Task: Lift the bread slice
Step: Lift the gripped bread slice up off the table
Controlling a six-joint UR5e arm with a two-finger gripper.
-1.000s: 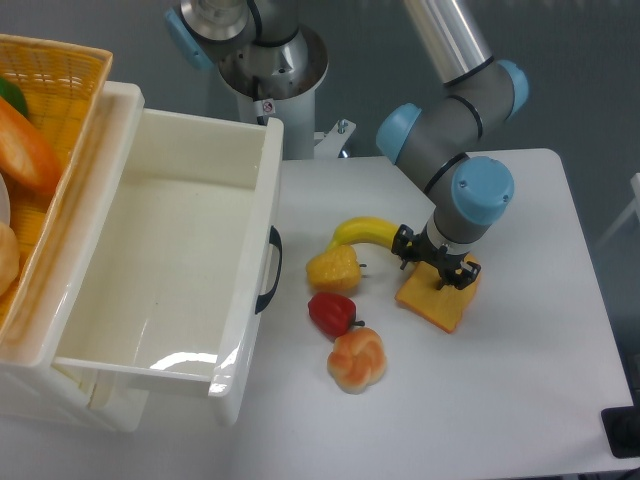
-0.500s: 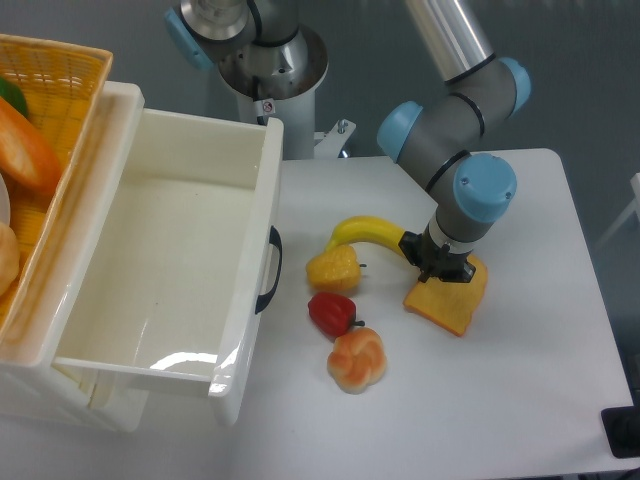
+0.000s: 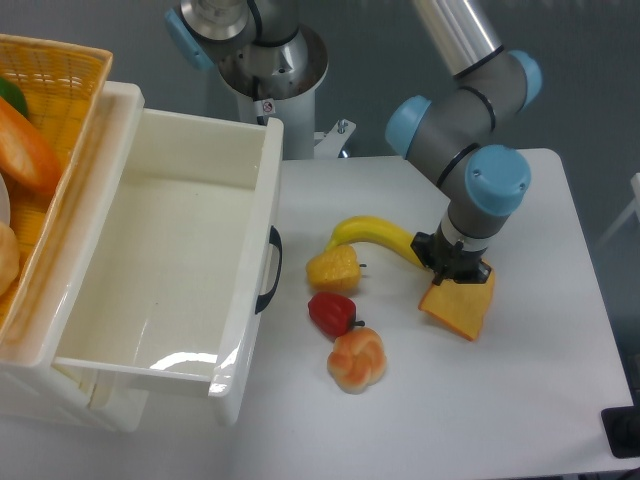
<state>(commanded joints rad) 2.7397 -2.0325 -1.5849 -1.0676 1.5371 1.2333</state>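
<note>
The bread slice [image 3: 462, 308] is a flat yellow-orange toast with a darker crust edge, hanging tilted at the right of the table's middle. My gripper [image 3: 456, 272] comes down on its upper edge and is shut on it. The slice's lower corner looks raised a little off the white table [image 3: 520, 400]. The fingertips are mostly hidden behind the black jaw body and the slice.
A yellow banana [image 3: 372, 236] lies just left of the gripper. A yellow lumpy fruit piece [image 3: 333, 268], a red pepper [image 3: 333, 313] and a knotted orange-white bun [image 3: 357, 360] sit further left. A white bin [image 3: 170, 270] and a wicker basket [image 3: 50, 90] stand at the left.
The gripper closed on the bread slice and carried it up and to the right, tilting it. The other foods stayed put.
</note>
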